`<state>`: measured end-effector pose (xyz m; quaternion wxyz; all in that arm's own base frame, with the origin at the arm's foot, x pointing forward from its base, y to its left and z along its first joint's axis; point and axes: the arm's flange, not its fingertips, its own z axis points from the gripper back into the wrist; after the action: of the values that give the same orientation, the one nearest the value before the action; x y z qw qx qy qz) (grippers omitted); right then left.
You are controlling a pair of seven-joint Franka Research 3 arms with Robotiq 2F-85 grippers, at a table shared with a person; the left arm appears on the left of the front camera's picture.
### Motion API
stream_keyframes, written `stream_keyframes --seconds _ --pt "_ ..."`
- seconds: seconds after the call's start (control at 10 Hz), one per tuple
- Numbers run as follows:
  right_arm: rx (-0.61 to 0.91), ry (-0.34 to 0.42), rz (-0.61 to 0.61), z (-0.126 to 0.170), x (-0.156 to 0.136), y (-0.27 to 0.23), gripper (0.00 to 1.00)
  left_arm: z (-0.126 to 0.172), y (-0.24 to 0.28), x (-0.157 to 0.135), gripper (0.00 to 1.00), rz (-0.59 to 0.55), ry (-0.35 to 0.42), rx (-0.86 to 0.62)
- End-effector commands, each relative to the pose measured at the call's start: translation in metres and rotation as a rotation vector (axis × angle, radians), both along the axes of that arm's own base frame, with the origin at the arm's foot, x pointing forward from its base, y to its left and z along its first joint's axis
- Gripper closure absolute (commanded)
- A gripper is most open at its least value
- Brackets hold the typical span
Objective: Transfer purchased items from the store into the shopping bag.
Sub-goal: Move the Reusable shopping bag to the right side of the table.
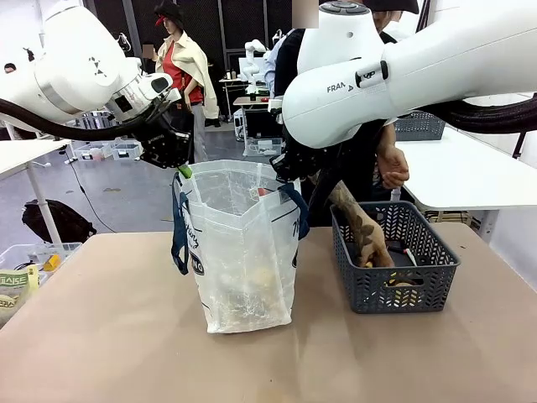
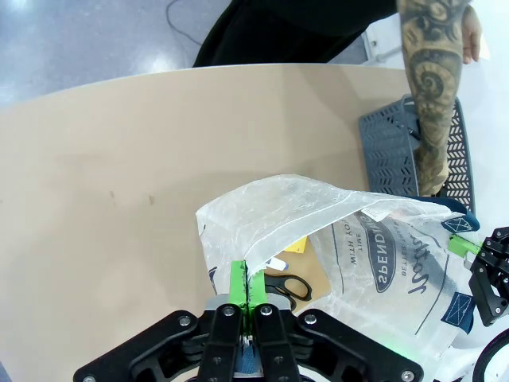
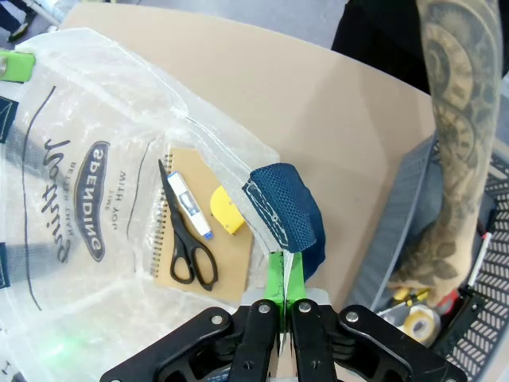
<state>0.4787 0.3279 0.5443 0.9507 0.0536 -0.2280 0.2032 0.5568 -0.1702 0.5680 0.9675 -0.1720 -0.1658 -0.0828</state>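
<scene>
Dark grey mesh basket [image 1: 394, 295] on tan table [image 1: 109, 336], clear bin [image 1: 42, 248] at left edge

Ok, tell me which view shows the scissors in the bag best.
Right wrist view: the black scissors lie whole on the tan notebook inside the shopping bag. The left wrist view catches just their handles; the front view hides them behind the plastic.

Your frames: bright, even overhead light; soft shadow beside bag [image 1: 243, 252]; wrist views bowed at edges; focus sharp.
</scene>
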Motion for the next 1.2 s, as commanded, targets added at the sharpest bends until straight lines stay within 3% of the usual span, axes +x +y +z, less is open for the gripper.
stream_keyframes --seconds 0.0,1.1 --pt "0.003 -0.001 -0.005 -0.0002 -0.0002 -0.0025 1.0 0.0031 0.0025 -0.0027 1.0 0.014 -0.002 -0.003" --pt "0.003 -0.001 -0.005 -0.0002 -0.0002 -0.0025 1.0 0.0031 0.0025 -0.0027 1.0 0.014 -0.002 -0.003"
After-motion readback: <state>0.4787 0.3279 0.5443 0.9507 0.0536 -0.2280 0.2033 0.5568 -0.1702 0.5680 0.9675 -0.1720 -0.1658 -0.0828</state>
